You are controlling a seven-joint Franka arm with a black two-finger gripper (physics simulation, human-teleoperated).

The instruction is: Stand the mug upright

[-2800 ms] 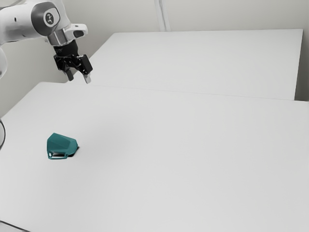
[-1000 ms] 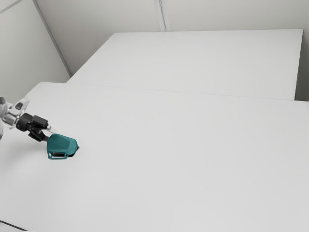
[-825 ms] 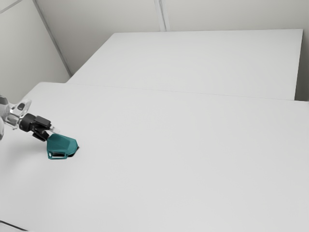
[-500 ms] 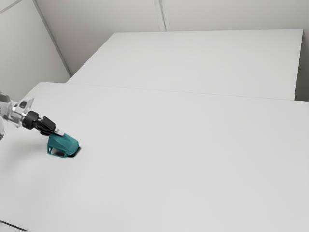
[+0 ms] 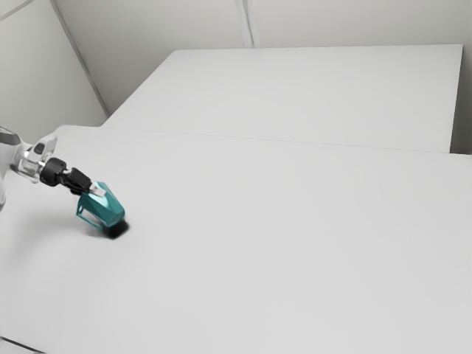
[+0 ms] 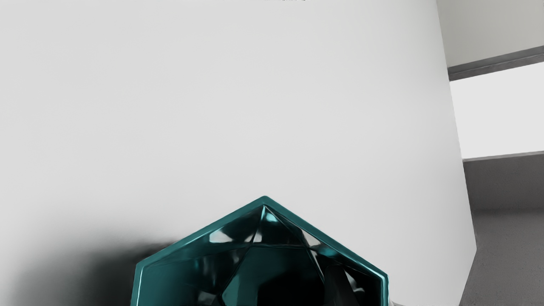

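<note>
The teal mug (image 5: 110, 206) is tilted in the exterior view, its open end up toward my hand and its base down toward the exterior view's right, over a dark shadow. Its handle faces the exterior view's lower left. My gripper (image 5: 96, 190) is shut on the mug's wall near the rim, with a pale fingertip against the outside. In the wrist view I look into the angular mouth of the mug (image 6: 170, 280); one dark finger of the gripper (image 6: 367, 293) reaches inside, and a sliver of the other shows outside the wall.
The white table (image 5: 258, 243) extends toward the exterior view's right, with another white surface (image 5: 310, 96) behind it. In the wrist view the table's edge (image 6: 461, 161) runs past the mug, with grey floor (image 6: 505, 255) beyond.
My hand came down to the mug and closed on its wall. The mug, lying on its side before, has swung partway up, its mouth end raised along with my rising hand.
</note>
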